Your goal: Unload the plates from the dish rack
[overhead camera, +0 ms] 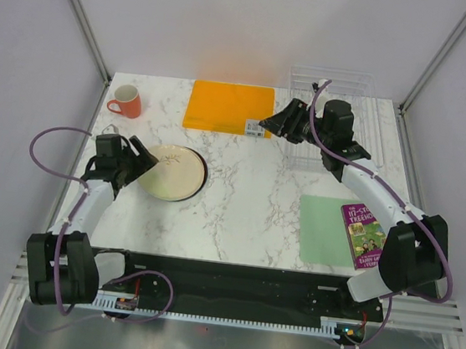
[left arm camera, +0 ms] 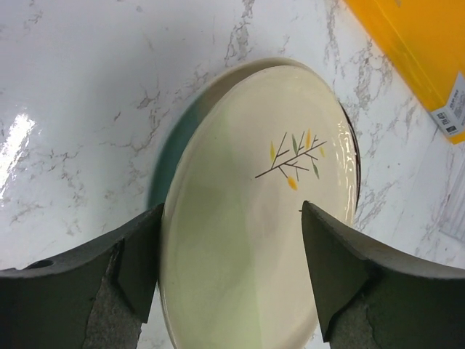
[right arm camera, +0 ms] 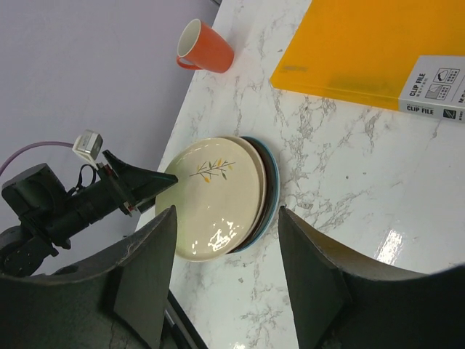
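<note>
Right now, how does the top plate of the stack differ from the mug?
The top plate is cream with a sprig; the mug is plain orange-red. The plate lies flat on other plates; the mug stands alone on the table. Both are on the table's left side.

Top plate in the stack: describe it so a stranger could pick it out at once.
On the left half of the marble table, on the near side of the orange-red mug, sits a stack of plates. The top plate is cream with a small brown sprig bearing yellow and green leaves; those beneath show only cream, blue and dark rims.
</note>
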Action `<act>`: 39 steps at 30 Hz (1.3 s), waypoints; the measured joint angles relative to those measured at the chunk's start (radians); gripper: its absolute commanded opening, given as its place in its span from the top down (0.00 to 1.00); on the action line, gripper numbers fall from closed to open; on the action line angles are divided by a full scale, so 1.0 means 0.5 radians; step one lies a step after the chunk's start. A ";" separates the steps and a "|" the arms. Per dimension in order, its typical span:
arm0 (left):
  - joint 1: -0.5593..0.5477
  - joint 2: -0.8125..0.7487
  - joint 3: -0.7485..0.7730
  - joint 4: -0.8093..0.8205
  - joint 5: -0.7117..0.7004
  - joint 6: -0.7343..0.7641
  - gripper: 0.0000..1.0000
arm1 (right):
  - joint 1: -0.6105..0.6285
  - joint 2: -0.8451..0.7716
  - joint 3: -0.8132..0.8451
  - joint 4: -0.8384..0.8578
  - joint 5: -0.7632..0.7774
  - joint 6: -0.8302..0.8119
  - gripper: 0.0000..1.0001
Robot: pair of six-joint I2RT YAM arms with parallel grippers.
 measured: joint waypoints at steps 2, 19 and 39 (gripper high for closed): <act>0.000 0.045 0.001 -0.002 -0.021 0.003 0.17 | -0.001 0.000 0.000 -0.001 -0.002 -0.002 0.35; -0.006 0.049 0.209 -0.064 -0.414 0.098 0.12 | -0.004 -0.001 0.001 -0.220 0.077 -0.182 0.33; -0.191 -0.654 0.567 -0.111 0.134 0.705 0.00 | -0.005 -0.389 -0.049 -0.688 1.456 -1.100 0.02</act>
